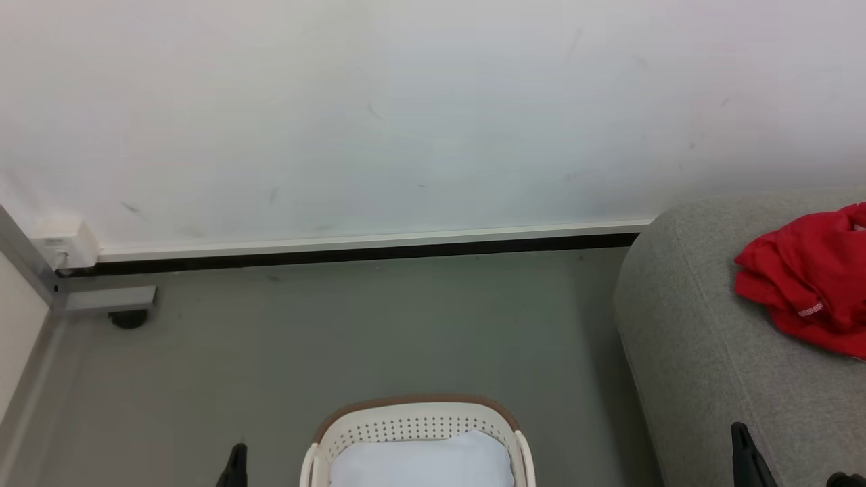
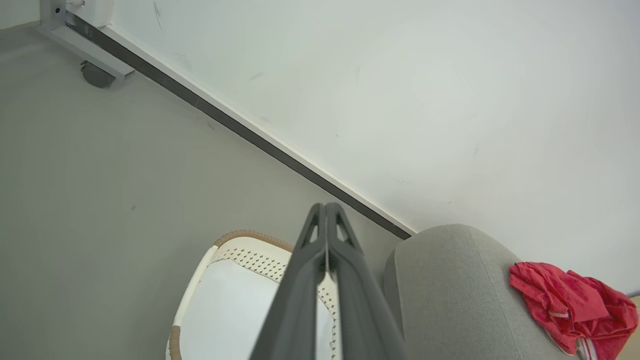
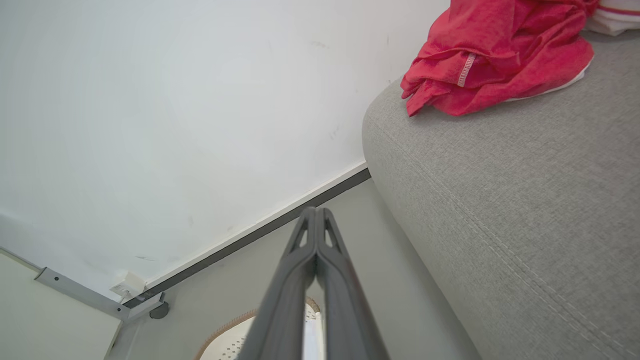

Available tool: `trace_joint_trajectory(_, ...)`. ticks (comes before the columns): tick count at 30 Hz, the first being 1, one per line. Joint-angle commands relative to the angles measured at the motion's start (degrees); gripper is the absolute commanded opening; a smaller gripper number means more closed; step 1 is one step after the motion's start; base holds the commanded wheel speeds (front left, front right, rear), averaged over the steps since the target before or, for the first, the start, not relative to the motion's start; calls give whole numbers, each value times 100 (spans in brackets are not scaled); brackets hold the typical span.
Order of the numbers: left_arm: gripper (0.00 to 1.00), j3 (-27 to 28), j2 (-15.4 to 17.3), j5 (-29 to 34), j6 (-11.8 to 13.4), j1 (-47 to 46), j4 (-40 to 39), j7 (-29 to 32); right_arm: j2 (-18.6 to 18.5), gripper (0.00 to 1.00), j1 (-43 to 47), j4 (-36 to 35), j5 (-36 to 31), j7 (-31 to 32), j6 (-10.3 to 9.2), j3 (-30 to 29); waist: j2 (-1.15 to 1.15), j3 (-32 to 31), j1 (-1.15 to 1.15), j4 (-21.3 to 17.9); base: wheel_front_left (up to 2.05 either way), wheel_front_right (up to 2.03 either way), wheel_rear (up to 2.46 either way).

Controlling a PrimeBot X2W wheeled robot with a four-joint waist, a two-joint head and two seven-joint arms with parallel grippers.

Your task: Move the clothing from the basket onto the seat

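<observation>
**Red clothing heaped on the grey seat, both claws closed and empty**

A crumpled heap of red clothing [image 1: 812, 277] lies on top of the seat [image 1: 690, 338], near its rounded corner, with a white-striped cuff showing at the front of the heap. The basket [image 1: 416, 400] stands on the grey floor [image 1: 338, 338] just left of the seat, below a white wall [image 1: 406, 122]. The part of the basket in view holds smooth white padding [image 1: 419, 463]. Its near end is cut off by the picture edge, so whether any clothing remains inside cannot be told.

The left claw [image 2: 325, 207] hangs to the left of the basket with its two dark fingers pressed together, holding nothing. The right claw [image 3: 316, 211] is likewise closed and empty, in the air beside the seat's edge and apart from the heap.

The clothing looks light, soft and limp. It would likely sag and trail when lifted, and a loose sleeve could catch on the basket rim. The best hold is probably a raised, bunched fold at the top of a heap, pinched deep so several layers come together. A thin single edge or a cuff may slip out.
</observation>
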Motion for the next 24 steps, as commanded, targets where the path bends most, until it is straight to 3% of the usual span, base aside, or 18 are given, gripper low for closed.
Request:
trace_joint_trajectory(1,0,60,12,-249,-13,-168,-94,68,-57,0,-193,-116,271,56,-3,-46,0,3,0,7,0,0,0)
trace_joint_trajectory(24,0,294,-28,-1844,-32,-432,-134,538,-79,0,-380,-231,1962,518,-5,-227,0,35,0,89,0,0,0)
